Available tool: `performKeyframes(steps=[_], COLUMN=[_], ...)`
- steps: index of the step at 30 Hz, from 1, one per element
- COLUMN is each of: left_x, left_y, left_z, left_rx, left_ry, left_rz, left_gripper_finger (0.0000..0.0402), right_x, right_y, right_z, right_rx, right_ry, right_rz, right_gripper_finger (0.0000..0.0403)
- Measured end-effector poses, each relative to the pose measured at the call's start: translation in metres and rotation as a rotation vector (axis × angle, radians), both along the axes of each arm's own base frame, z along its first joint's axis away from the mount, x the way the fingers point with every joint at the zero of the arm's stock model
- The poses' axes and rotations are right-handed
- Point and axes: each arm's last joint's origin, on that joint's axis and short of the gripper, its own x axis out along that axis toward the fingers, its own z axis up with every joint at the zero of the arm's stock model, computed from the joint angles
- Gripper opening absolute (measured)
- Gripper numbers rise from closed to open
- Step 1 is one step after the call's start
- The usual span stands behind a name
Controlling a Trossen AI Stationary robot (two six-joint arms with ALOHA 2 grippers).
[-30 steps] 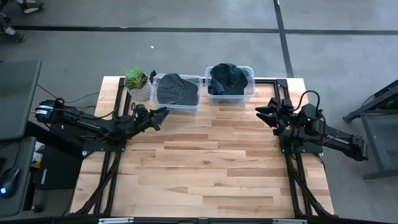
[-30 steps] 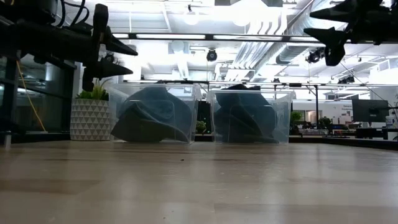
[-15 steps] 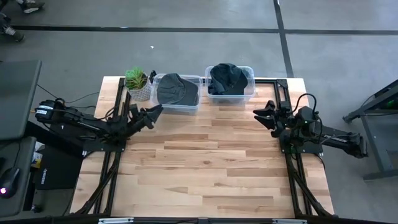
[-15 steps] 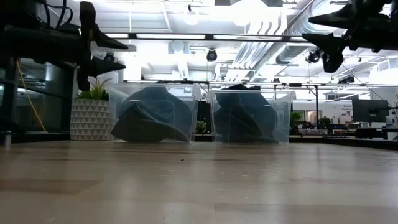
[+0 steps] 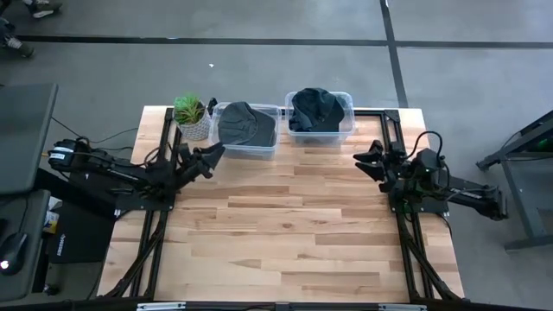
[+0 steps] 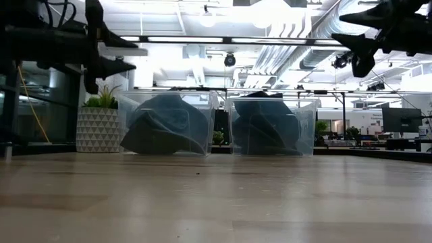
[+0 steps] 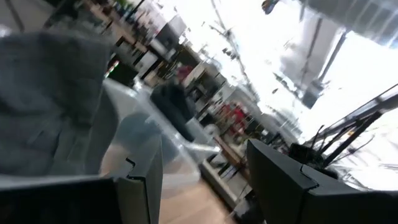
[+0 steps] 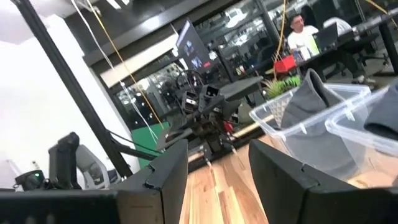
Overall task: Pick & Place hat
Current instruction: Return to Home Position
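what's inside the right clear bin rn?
A dark blue cap fills the right bin, its crown rising above the rim. It hides whatever lies beneath; through the clear wall the low view shows only one dark mass, so a count cannot be read.

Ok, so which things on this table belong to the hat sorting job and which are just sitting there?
Job: gray fabric cap in the left clear plastic bin; dark blue caps in the right clear plastic bin; left gripper and right gripper, both open.
Lying about: small green plant in a white patterned pot, beside the left bin.
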Motion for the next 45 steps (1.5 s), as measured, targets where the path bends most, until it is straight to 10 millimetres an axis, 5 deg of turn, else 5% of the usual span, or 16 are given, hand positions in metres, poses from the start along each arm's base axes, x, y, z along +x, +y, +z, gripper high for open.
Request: performKeyframes(steps=[12,25,32,45], left_x=[-0.014,-0.041,-0.055,-0.052], left_y=[0.021,0.016,0.013,0.012], left_z=[0.022,0.028,0.013,-0.002], left_rx=[0.148,0.181,0.12,0.174], left_ry=[-0.148,-0.133,-0.028,0.273], left_rz=[-0.039,-0.139,-0.195,-0.238], left_gripper_finger=[0.0178,0.0178,0.0178,0.0178], right_x=[-0.009,-0.008,-0.008,-0.007], right_y=[0.003,0.003,0.003,0.004], right_z=[0.0,0.0,-0.001,-0.004], right_rx=[0.0,-0.004,0.0,-0.04], right_ry=[0.006,0.01,0.017,0.058], right_rz=[0.002,0.015,0.018,0.052], right_gripper_finger=[0.0165,0.0165,0.0165,0.0165])
